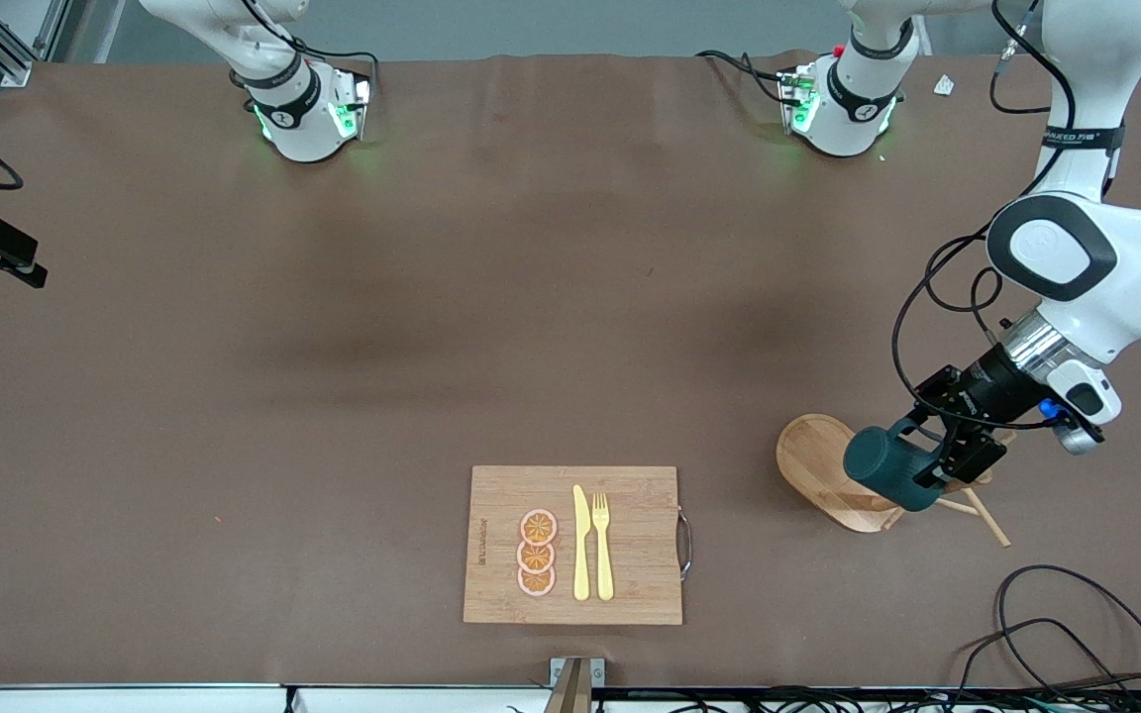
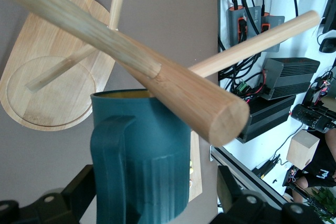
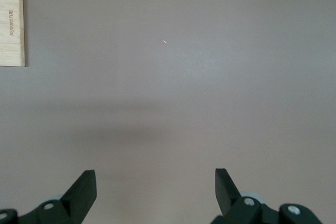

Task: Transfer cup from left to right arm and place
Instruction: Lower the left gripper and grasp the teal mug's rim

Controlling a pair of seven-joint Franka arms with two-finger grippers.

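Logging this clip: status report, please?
Left gripper jaws wide around the cup, at the wooden mug stand. Right gripper open over bare table, waiting. Stand's pegs crowd the cup's rim.

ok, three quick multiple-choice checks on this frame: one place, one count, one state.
1. Where is the cup?
A by the arms' bases
B at the wooden peg stand, inside the left end effector
C on the floor
2. How many orange slices are on the cutting board?
A two
B three
C five
3. The right end effector is:
A open, empty
B shut on nothing
C shut on the cup

Key:
1. B: the left wrist view shows a peg above its rim.
2. B: three lie in a row.
3. A: its fingers stand apart with nothing between them.
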